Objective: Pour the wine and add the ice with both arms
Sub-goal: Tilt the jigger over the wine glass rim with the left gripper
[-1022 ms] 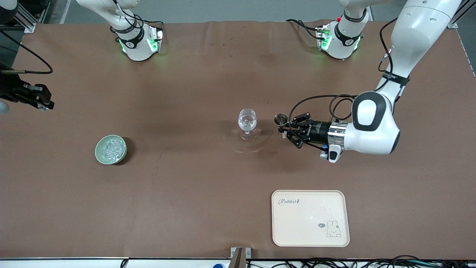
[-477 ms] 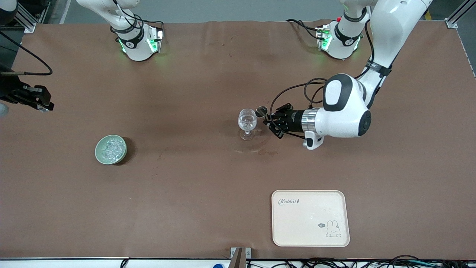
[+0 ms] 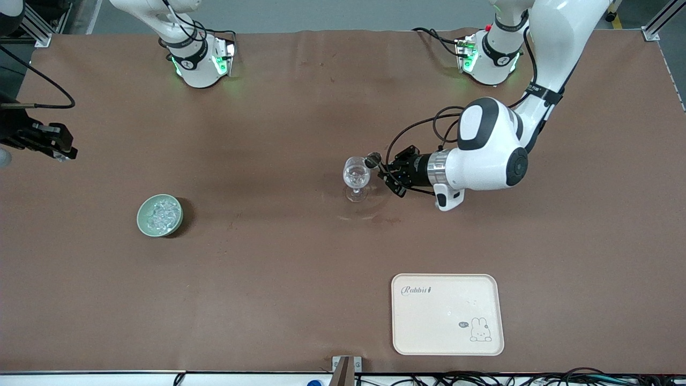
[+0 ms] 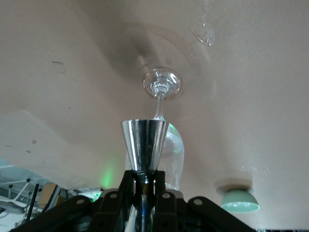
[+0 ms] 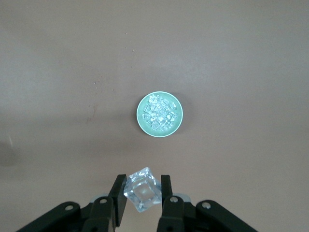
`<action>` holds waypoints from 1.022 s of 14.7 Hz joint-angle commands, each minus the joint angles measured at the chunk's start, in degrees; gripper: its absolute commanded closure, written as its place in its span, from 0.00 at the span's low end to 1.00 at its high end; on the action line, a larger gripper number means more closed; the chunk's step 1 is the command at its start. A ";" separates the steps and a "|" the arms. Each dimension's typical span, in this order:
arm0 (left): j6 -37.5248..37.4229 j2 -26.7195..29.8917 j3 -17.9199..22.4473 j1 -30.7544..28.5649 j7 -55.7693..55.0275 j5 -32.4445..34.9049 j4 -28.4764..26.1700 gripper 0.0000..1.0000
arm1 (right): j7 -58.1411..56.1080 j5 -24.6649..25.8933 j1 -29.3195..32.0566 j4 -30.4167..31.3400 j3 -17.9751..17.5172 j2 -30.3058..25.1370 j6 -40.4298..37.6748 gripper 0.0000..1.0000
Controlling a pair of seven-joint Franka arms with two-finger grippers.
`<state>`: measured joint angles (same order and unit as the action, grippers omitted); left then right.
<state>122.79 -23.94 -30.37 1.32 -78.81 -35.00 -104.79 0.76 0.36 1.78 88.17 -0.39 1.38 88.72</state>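
A clear stemmed glass (image 3: 356, 177) stands mid-table. My left gripper (image 3: 386, 172) is shut on a small metal jigger (image 3: 372, 159) and holds it tipped at the glass's rim. In the left wrist view the jigger (image 4: 144, 145) is clamped at its waist between the fingers (image 4: 126, 181), with the glass (image 4: 170, 152) just past it. My right gripper (image 3: 60, 151) is up in the air at the right arm's end of the table, shut on one clear ice cube (image 5: 142, 189). More ice (image 3: 161, 213) fills a green bowl (image 3: 140, 220), also in the right wrist view (image 5: 140, 115).
A cream tray (image 3: 447, 332) with a rabbit print lies near the front edge, toward the left arm's end. The green bowl also shows in the left wrist view (image 4: 240, 202). The brown mat (image 3: 268, 279) covers the table.
My left gripper has carried the jigger sideways to the glass's rim and tipped it toward the glass. The right gripper has stayed nearly still with the ice cube.
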 commanded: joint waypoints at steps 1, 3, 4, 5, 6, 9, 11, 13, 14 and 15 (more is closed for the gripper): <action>2.10 1.36 0.31 1.49 -3.80 2.21 -0.59 1.00 | 0.30 -0.80 0.51 -0.72 -0.23 0.03 -0.65 0.95; 3.68 1.36 0.31 2.19 -6.17 3.96 -0.42 1.00 | 0.30 -0.80 0.51 -0.81 -0.23 0.03 -0.65 0.95; 4.12 1.18 0.31 2.89 -7.66 5.19 0.02 1.00 | 0.30 -0.80 0.59 -0.81 -0.23 0.03 -0.65 0.95; 4.30 1.01 0.31 3.33 -9.50 6.60 0.63 1.00 | 0.21 -0.80 0.59 -0.72 -0.23 0.03 -0.65 0.95; 4.30 0.92 0.31 3.68 -10.92 7.92 1.07 1.00 | 0.30 -0.80 0.59 -0.72 -0.23 0.03 -0.74 0.95; 4.30 0.92 0.31 4.56 -14.00 11.17 1.60 1.00 | 0.21 -0.89 0.59 -0.63 -0.23 -0.06 -0.65 0.94; 4.30 0.92 0.31 4.92 -15.67 13.63 1.69 1.00 | 0.21 -0.97 0.59 -0.63 -0.23 0.03 -0.65 0.94; 4.30 0.83 0.31 5.79 -18.04 16.62 1.78 1.00 | 0.21 -1.15 0.77 -0.63 -0.23 0.03 -0.65 0.94; 4.39 0.83 0.31 6.14 -18.83 17.50 1.78 1.00 | 0.21 -1.24 0.94 -0.63 -0.23 0.03 -0.65 0.94; 4.30 0.83 0.31 6.15 -19.01 17.86 1.78 1.00 | 0.21 -1.15 0.95 -0.63 -0.23 0.03 -0.65 0.94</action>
<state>126.90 -23.94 -30.37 6.60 -95.90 -18.84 -103.17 0.76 0.20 1.92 88.14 -0.35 1.38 88.67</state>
